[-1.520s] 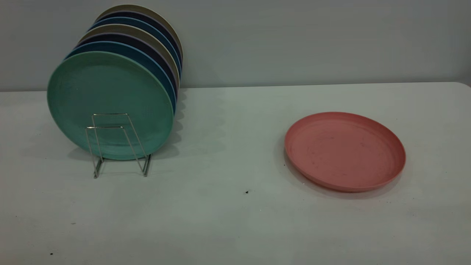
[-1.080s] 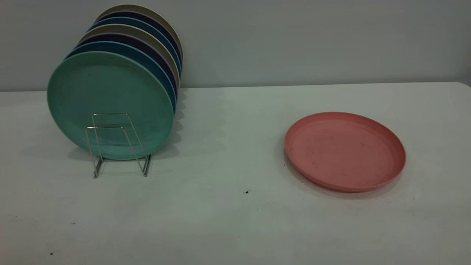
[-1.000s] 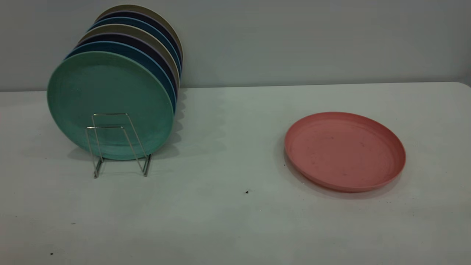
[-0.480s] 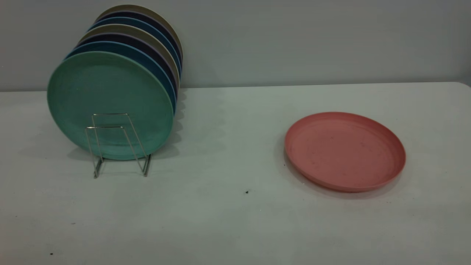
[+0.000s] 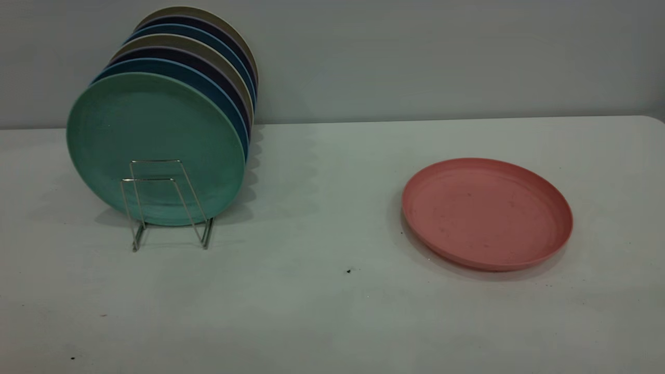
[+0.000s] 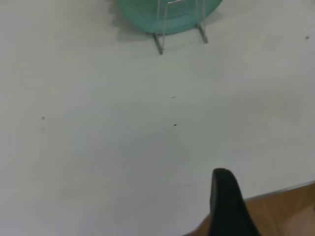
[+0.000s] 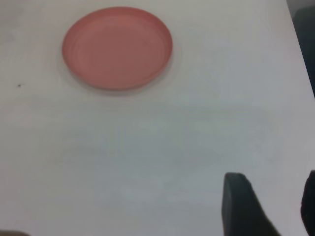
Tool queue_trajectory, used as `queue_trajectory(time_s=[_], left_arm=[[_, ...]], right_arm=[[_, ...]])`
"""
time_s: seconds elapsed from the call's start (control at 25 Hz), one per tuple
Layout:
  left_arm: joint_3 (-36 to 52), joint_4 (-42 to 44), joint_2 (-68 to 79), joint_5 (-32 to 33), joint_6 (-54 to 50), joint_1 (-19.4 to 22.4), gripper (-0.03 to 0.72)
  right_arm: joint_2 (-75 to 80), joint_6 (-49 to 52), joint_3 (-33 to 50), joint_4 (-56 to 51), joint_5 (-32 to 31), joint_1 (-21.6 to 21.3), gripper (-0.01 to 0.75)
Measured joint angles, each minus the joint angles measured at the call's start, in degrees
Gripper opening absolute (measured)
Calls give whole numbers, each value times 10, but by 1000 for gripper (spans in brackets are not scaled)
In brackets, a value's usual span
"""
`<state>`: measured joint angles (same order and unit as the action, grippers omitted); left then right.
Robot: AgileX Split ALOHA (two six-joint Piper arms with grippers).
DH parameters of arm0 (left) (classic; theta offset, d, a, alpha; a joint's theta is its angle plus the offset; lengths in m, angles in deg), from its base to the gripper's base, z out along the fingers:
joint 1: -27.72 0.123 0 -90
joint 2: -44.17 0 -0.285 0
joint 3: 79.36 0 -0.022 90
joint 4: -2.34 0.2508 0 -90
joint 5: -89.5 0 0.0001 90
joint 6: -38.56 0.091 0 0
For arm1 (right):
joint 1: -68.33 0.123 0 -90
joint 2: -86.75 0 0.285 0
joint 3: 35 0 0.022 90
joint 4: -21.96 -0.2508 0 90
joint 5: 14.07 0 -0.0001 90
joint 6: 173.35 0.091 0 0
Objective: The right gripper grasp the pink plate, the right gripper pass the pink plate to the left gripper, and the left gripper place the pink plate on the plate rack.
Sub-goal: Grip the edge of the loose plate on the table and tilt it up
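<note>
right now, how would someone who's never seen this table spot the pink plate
On the pale table, look away from the wire plate rack at the exterior view's left, where a row of plates stands on edge behind a green plate. The pink plate sits alone toward the right. It is the only plate lying flat, and the only salmon-pink one.

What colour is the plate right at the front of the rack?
Teal green. The front plate stands upright in the plate rack; the exterior view shows it best.
</note>
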<state>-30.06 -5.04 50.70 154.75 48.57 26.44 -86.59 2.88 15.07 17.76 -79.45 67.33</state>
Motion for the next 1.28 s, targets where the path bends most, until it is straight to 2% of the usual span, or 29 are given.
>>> queue_trajectory(time_s=[0.16, 0.28, 0.4, 0.56, 0.84, 1.12, 1.28], left_arm=[[-6, 5, 4, -10, -27, 0, 460], [-32, 27, 44, -26, -48, 0, 484], [-62, 45, 131, -63, -49, 0, 539], [-110, 46, 278, -138, -49, 0, 605], [-201, 39, 518, -233, -31, 0, 603], [-278, -79, 722, -260, 69, 0, 592], [-318, -173, 809, -263, 153, -3, 592]], right_arm=[[4, -5, -1, -5, 2, 0, 320], [45, -13, -13, -14, 30, 0, 375], [120, -18, -30, -18, 89, 0, 455], [254, -20, -66, -27, 129, 0, 534], [467, -54, -113, -57, 236, 0, 549], [654, -158, -114, -195, 337, 0, 549], [763, -254, -117, -296, 368, 0, 545]])
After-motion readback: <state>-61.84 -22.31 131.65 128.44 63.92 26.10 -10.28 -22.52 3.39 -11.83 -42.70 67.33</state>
